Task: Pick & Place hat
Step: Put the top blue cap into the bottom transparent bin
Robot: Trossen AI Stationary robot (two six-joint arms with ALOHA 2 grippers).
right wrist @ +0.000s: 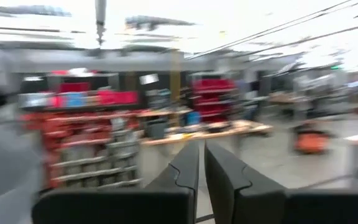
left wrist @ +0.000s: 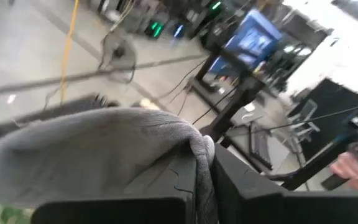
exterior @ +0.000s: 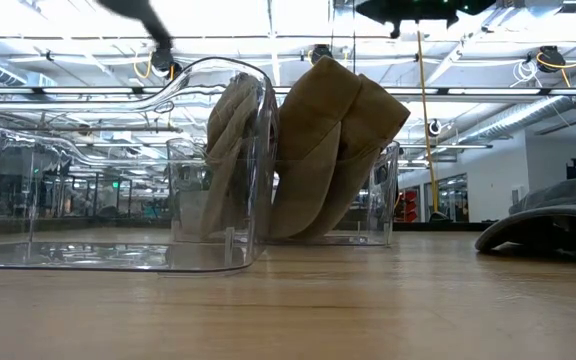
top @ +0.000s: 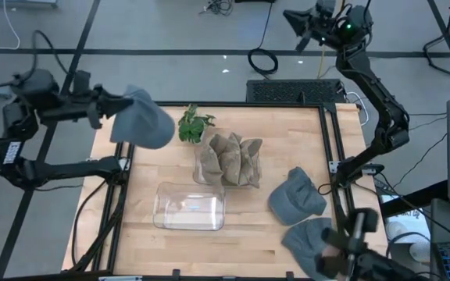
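Observation:
A grey hat [top: 143,117] hangs in the air over the table's far left corner, with my left gripper [top: 119,105] shut on it; the left wrist view shows its cloth [left wrist: 92,155] bunched at the fingers. Two more grey hats [top: 295,195] [top: 311,243] lie on the table's near right part. One of them shows in the low view as a grey hat [exterior: 558,225] resting on its brim. My right gripper [top: 297,23] is raised beyond the table's far right edge, over the floor. Its fingers [right wrist: 201,152] are shut on nothing. My left gripper pinches a bunched fold of the grey hat's cloth [left wrist: 197,146] between its two fingers. The fingers come nearly level from the table's left side. The hat is lifted clear of the table and spreads out past the fingers, slack.
A clear bin [top: 229,160] packed with tan hats [exterior: 328,150] stands mid-table. An empty clear bin [top: 190,207] lies nearer the front edge, and a small green plant [top: 194,125] stands at the far edge. Dark gear [top: 350,250] sits at the near right corner.

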